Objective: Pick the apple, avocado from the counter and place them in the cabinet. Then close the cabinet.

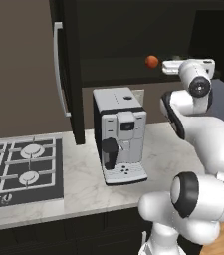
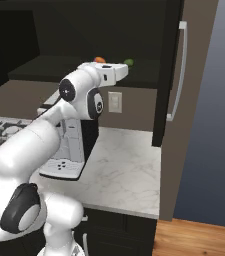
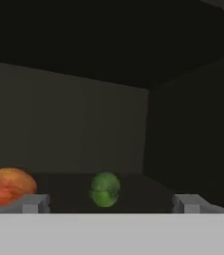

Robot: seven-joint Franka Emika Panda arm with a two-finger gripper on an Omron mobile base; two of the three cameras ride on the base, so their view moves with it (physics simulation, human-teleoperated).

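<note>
In the hand view the claw [image 3: 111,203] stands wide open and holds nothing, its two grey fingertips [image 3: 34,203] low in the frame, apart from both fruits. The avocado [image 3: 105,189] sits on the cabinet [image 3: 73,119] floor at lower centre between the tips, and the apple [image 3: 8,188] lies at lower left, well apart from it. In the left base view the coffee machine [image 1: 119,134] stands mid-frame on the bench [image 1: 78,184], below the open cabinet door [image 1: 67,69], with the gas hob [image 1: 21,169] at lower left.
</note>
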